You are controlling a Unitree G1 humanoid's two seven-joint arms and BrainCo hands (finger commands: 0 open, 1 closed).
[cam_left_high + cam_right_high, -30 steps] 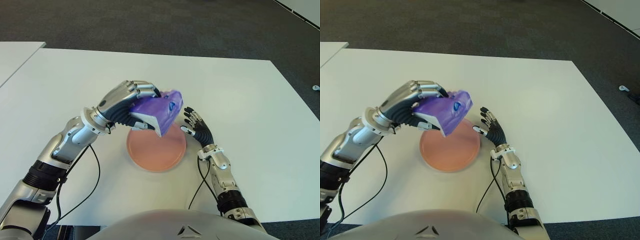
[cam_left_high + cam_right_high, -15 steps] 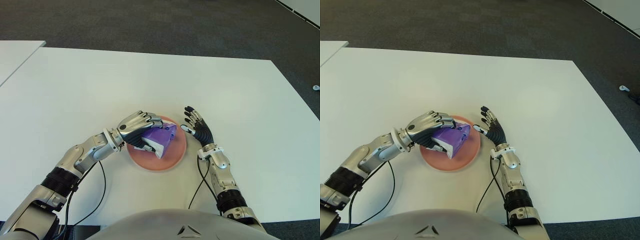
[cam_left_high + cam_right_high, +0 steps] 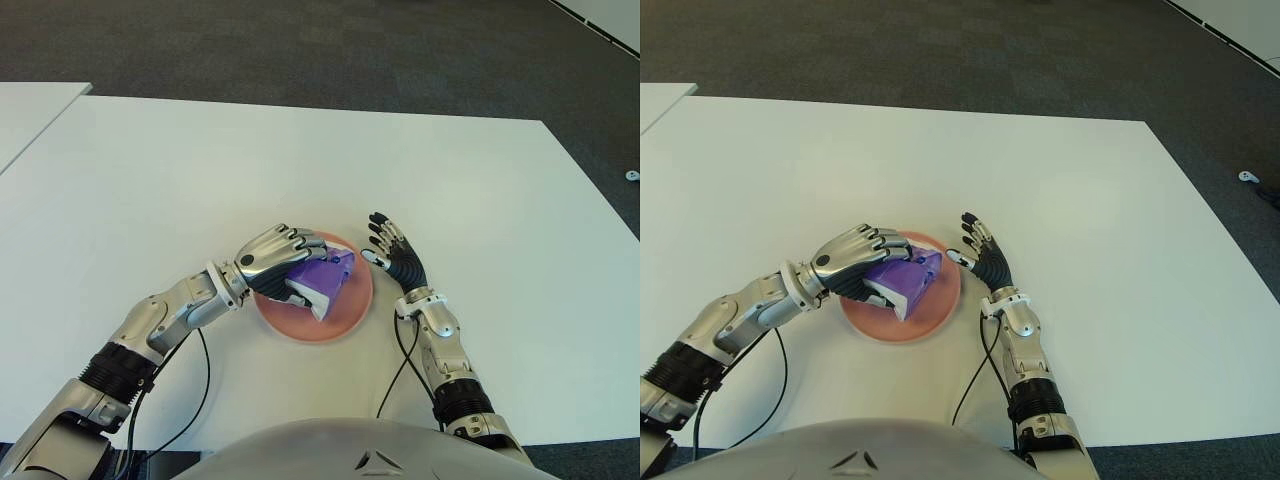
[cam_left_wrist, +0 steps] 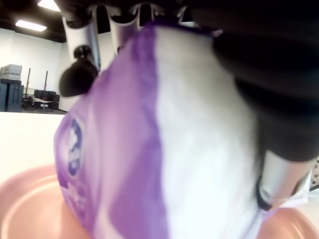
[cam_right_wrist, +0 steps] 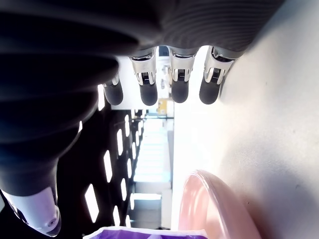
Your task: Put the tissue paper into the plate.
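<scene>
Gripping the tissue pack (image 3: 322, 281) over the plate (image 3: 345, 318) — left hand (image 3: 275, 260), fingers curled.

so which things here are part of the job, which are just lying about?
Job:
- tissue pack, gripped by left hand, over the plate
- plate

Not in use:
- right hand, open, right of the plate
- table

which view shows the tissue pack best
Left eye view: the whole tissue pack shows in the left hand over the pink plate. Right eye view shows likewise. Left wrist view crops it close; right wrist view catches only a purple edge.
</scene>
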